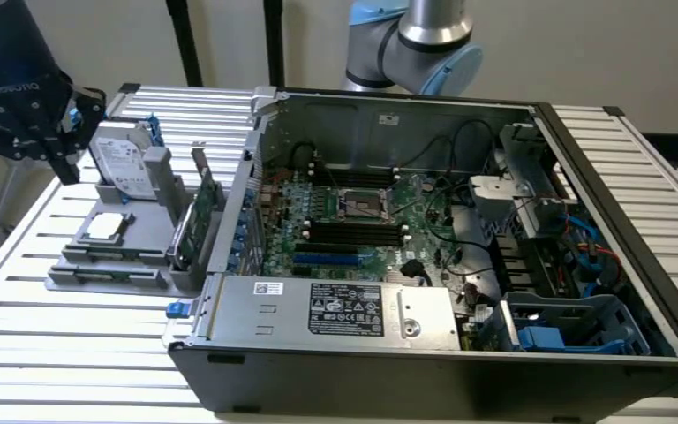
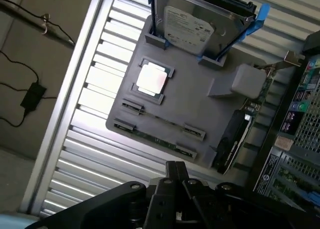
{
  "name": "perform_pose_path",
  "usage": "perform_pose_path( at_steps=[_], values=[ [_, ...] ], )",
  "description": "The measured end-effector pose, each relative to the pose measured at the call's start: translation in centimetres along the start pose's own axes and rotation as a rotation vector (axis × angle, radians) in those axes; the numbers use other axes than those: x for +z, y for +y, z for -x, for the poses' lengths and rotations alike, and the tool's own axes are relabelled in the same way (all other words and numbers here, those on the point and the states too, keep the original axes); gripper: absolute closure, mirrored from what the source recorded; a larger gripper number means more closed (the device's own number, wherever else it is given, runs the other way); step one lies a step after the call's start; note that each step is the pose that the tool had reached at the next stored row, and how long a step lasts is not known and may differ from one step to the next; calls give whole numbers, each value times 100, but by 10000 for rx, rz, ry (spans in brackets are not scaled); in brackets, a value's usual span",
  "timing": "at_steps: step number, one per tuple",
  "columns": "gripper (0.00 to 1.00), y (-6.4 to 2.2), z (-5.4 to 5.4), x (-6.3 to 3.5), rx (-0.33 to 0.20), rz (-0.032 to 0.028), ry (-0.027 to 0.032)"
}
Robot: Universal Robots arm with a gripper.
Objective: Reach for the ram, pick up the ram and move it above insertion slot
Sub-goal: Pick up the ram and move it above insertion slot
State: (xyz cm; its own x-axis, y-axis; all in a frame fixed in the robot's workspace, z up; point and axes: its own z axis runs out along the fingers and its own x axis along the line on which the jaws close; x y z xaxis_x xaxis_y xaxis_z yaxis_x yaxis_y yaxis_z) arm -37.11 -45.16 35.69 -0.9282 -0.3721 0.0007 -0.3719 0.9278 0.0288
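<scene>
The ram [image 2: 156, 139] is a thin green stick lying on edge in a slot of the grey holder [image 2: 192, 106], near the holder's front edge [image 1: 106, 276]. My black gripper [image 2: 175, 166] hangs above the table a short way from the ram, with its tips together and nothing between them. In the exterior view the gripper [image 1: 64, 161] is at the far left, beside the silver hard drive [image 1: 124, 159]. The dark memory slots [image 1: 351, 232] lie on the motherboard inside the open computer case [image 1: 433, 371].
The grey holder also carries a square processor chip [image 2: 151, 79], the upright hard drive [image 2: 200, 24] and a taller green expansion card [image 1: 207, 216]. The case wall [image 1: 244, 185] rises right beside the holder. A cable and power brick [image 2: 32, 96] lie on the floor past the table edge.
</scene>
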Motion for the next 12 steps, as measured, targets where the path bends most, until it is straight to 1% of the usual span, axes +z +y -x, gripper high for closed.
perform_pose_path(
  at_steps=[12],
  values=[
    [89, 0, 0, 15, -2179, -2, 63]
  ],
)
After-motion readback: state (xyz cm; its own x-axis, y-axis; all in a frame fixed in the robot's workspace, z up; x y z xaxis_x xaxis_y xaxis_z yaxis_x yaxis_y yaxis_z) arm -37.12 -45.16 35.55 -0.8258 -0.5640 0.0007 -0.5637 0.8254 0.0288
